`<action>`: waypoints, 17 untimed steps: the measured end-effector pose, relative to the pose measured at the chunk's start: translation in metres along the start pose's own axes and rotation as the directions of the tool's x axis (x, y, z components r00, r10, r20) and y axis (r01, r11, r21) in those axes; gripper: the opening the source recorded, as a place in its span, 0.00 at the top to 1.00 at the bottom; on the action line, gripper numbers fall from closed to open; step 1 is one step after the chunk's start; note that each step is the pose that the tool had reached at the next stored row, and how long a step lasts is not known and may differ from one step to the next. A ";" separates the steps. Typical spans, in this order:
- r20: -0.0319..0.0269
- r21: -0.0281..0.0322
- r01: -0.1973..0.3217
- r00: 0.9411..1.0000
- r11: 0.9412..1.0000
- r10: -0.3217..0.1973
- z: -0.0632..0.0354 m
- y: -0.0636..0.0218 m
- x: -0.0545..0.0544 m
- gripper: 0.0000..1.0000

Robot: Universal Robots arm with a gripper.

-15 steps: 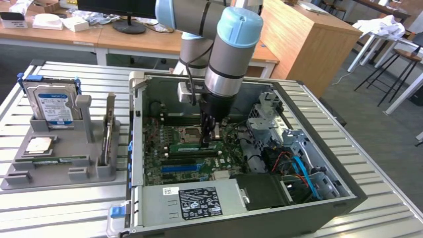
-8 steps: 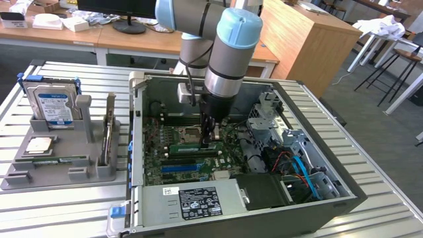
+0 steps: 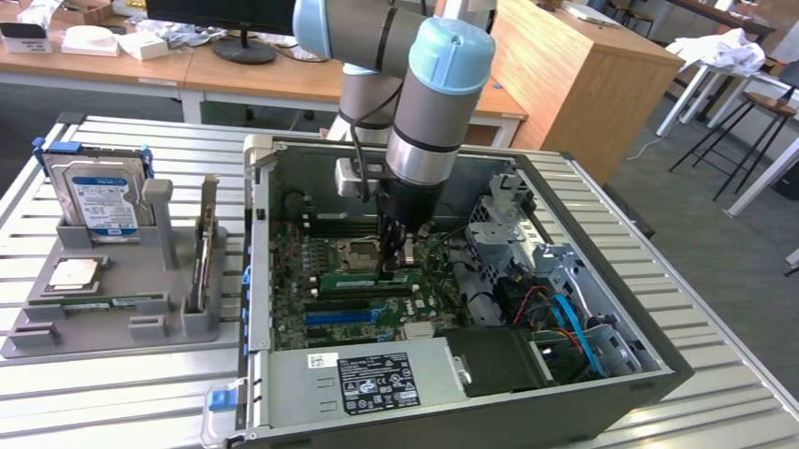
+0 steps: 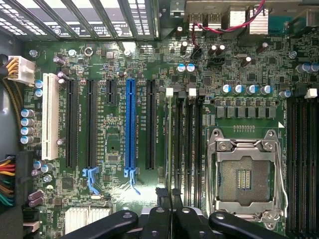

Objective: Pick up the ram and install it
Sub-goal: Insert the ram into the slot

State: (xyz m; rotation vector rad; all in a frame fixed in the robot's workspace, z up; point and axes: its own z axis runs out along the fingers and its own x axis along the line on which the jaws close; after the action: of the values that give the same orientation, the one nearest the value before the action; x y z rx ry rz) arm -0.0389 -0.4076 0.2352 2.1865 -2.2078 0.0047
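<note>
Arm working inside an open computer
An arm (image 3: 431, 103) is reaching into an open computer case (image 3: 600, 398) lying on a slatted metal table (image 3: 125, 398), with wooden desks (image 3: 250, 79) standing behind. The gripper (image 3: 397, 267) (image 4: 170, 201) is clamping the ram (image 3: 355, 278) (image 4: 175, 149) between its jaws, holding it on edge at the memory slots (image 4: 192, 144) beside the processor socket (image 4: 244, 177).

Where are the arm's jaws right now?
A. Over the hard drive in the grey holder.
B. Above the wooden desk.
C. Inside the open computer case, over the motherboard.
C: the jaws, shut on the ram, hang inside the computer case over the motherboard.
</note>
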 end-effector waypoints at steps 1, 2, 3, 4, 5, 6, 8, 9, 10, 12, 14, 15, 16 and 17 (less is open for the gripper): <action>0.000 0.000 0.000 1.000 1.000 0.000 0.0002 0.0000 0.000 0.89; 0.000 0.000 0.000 1.000 1.000 0.000 0.0004 -0.0001 0.000 0.89; 0.000 0.000 0.000 1.000 1.000 0.000 0.0004 0.0000 -0.001 0.89; 0.000 0.000 0.000 1.000 1.000 0.000 0.0004 0.0000 -0.001 0.89; 0.000 0.000 0.000 1.000 1.000 0.000 0.0004 0.0000 -0.001 0.89; 0.000 0.000 0.000 1.000 1.000 0.000 0.0004 0.0000 -0.001 0.89; 0.000 0.000 0.000 1.000 1.000 0.000 0.0003 0.0000 -0.001 0.89; 0.000 0.000 0.000 1.000 1.000 0.000 0.0003 0.0000 -0.001 0.89; 0.000 0.000 0.000 1.000 1.000 0.000 0.0004 0.0000 -0.001 0.89; 0.000 0.000 0.000 1.000 1.000 0.000 0.0010 0.0000 -0.001 0.89; 0.000 0.000 0.000 1.000 1.000 0.000 0.0015 -0.0001 -0.001 0.89; 0.000 0.000 0.000 1.000 1.000 0.000 0.0016 -0.0001 -0.001 0.89; 0.000 0.000 0.000 1.000 1.000 0.000 0.0016 0.0000 -0.001 0.89; 0.000 0.000 0.000 1.000 1.000 0.000 0.0016 0.0000 -0.001 0.89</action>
State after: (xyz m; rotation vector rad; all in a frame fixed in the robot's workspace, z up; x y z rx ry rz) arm -0.0390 -0.4069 0.2335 2.1865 -2.2077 0.0046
